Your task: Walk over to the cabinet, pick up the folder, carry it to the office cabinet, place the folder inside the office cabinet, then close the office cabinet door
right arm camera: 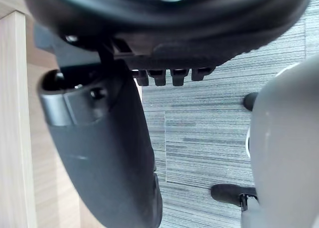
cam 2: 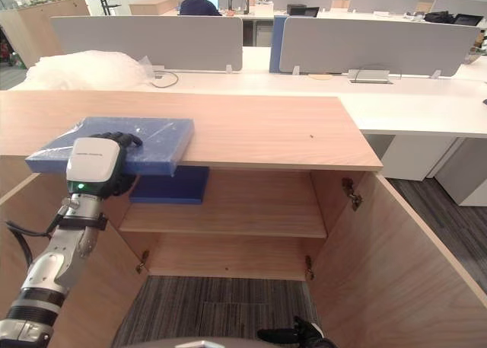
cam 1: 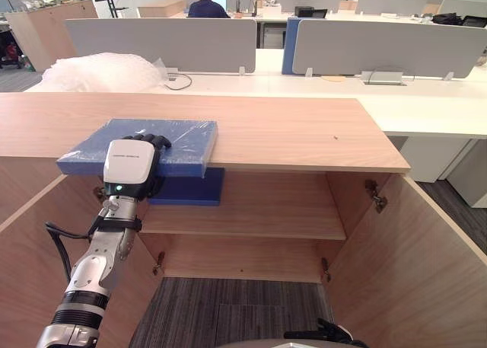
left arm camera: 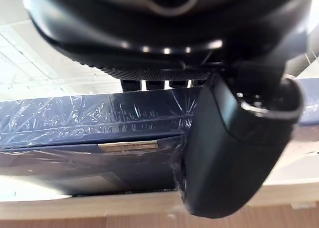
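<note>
L robot hand point(cam 1: 130, 164) grips folder point(cam 1: 183, 139) overhanging cabinet top point(cam 1: 304, 135).

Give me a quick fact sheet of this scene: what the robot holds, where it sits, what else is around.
Folder: blue folder, plastic-wrapped, on the cabinet top, overhanging its front edge
Left hand: left hand pinches the folder, fingers on top, thumb beneath
Right hand: right hand low over the carpet, open, holding nothing
Cabinet: doors open; darker folder on the shelf inside
Background: desks, a seated person
</note>
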{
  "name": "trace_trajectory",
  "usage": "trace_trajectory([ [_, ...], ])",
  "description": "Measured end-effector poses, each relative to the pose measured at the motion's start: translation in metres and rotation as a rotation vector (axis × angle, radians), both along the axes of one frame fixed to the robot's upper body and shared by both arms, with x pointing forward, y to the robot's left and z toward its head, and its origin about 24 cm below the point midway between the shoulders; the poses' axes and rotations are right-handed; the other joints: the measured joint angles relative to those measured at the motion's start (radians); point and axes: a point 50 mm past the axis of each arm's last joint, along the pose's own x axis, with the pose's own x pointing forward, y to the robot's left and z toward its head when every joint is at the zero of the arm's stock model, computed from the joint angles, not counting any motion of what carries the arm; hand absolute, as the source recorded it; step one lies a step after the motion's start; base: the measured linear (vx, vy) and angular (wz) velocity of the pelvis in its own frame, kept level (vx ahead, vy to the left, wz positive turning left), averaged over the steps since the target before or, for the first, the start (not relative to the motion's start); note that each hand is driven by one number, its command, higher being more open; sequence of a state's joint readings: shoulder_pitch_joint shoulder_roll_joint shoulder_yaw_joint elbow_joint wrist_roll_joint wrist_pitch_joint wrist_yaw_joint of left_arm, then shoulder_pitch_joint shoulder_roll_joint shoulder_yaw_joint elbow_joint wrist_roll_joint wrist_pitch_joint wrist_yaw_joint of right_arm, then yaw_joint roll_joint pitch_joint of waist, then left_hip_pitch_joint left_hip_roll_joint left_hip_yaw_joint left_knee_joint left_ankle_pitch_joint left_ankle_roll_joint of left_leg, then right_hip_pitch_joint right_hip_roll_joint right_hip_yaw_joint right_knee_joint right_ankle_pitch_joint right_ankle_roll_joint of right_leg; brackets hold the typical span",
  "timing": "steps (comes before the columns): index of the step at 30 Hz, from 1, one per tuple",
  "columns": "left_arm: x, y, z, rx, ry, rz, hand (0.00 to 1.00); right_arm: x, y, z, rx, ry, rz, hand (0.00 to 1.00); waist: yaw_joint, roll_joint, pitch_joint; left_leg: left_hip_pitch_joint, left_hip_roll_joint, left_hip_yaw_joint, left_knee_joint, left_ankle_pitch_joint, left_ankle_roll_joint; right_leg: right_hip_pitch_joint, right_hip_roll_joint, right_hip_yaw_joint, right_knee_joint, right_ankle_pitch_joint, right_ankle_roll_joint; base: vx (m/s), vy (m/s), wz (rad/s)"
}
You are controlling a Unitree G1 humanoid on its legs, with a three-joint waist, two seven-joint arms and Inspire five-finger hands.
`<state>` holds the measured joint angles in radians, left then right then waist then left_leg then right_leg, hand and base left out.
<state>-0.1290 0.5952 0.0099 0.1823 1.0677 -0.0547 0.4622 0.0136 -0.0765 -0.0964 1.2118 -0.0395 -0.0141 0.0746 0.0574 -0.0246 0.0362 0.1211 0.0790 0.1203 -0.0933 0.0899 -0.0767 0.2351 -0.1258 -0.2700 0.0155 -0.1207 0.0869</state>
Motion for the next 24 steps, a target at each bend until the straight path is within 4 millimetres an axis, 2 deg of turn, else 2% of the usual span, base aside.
trace_trajectory([
  [4,0.003,-0.001,0.006,0.036,-0.035,0.01,0.0,0.002,0.0,0.0,0.0,-0.006,0.001,1.0,-0.016,0.0,-0.003,0.0,-0.002,0.004,0.0,-0.002,0.0,0.0,-0.001,0.002,-0.005,0.003,0.002,0.0,0.009,-0.03],
  [9,0.007,-0.003,0.013,0.025,-0.07,0.014,0.0,0.002,0.0,0.0,-0.001,-0.004,0.002,1.0,-0.017,0.0,-0.004,0.008,-0.002,0.004,0.0,-0.005,-0.004,0.014,0.0,0.0,-0.014,0.003,0.002,0.0,0.0,0.0],
  [11,0.007,-0.008,0.014,-0.003,-0.085,0.018,0.0,0.002,0.0,0.0,-0.001,-0.003,0.002,1.0,-0.016,-0.001,-0.003,0.007,-0.002,0.003,0.0,-0.006,-0.004,0.014,0.001,-0.001,-0.016,0.003,0.002,0.0,0.0,0.0],
  [14,-0.004,-0.03,0.017,-0.072,-0.111,-0.035,0.0,0.002,0.001,0.0,-0.005,-0.003,0.009,1.0,-0.014,-0.003,-0.002,0.002,-0.005,0.0,0.0,-0.006,-0.004,0.012,-0.002,-0.004,-0.018,0.003,0.002,0.0,0.005,0.02],
  [16,-0.029,-0.06,0.025,-0.241,-0.181,-0.114,0.0,0.003,0.003,0.0,-0.012,-0.004,0.029,1.0,-0.011,-0.006,-0.005,-0.012,-0.007,0.0,0.001,-0.006,-0.004,-0.001,-0.005,-0.002,-0.015,0.004,0.002,0.0,0.0,0.0],
  [18,-0.048,-0.078,0.037,-0.437,-0.259,-0.194,0.0,0.005,0.006,0.001,-0.016,-0.02,0.053,1.0,-0.008,-0.008,-0.01,-0.027,-0.006,0.001,0.002,-0.005,-0.003,-0.019,-0.005,0.0,-0.009,0.004,0.002,0.0,0.0,0.0],
  [19,-0.064,-0.087,0.048,-0.604,-0.317,-0.273,0.0,0.008,0.013,0.003,-0.001,-0.047,0.06,1.0,-0.009,-0.008,-0.009,-0.03,-0.006,0.002,0.005,-0.004,-0.001,-0.025,-0.005,0.001,-0.004,0.005,0.001,0.0,0.0,0.0],
  [20,-0.075,-0.092,0.056,-0.774,-0.339,-0.358,0.0,0.011,0.017,0.007,0.019,-0.097,0.05,1.0,-0.012,-0.006,-0.01,-0.028,-0.005,0.002,0.005,-0.003,-0.001,-0.025,-0.005,0.002,0.001,0.005,0.001,0.0,0.0,0.0],
  [21,-0.079,-0.093,0.059,-0.852,-0.342,-0.397,0.0,0.014,0.019,0.011,0.035,-0.136,0.036,1.0,-0.013,-0.004,-0.011,-0.027,-0.004,0.003,0.005,-0.003,-0.001,-0.026,-0.004,0.003,0.002,0.005,0.0,-0.02,0.008,-0.03],
  [24,-0.095,-0.084,0.064,-1.216,-0.332,-0.549,0.0,0.046,0.037,0.055,0.176,-0.452,-0.01,1.0,-0.028,0.008,-0.017,-0.035,0.003,0.007,0.005,-0.002,0.001,-0.046,0.0,0.01,0.017,0.006,-0.002,-0.05,0.007,-0.06],
])
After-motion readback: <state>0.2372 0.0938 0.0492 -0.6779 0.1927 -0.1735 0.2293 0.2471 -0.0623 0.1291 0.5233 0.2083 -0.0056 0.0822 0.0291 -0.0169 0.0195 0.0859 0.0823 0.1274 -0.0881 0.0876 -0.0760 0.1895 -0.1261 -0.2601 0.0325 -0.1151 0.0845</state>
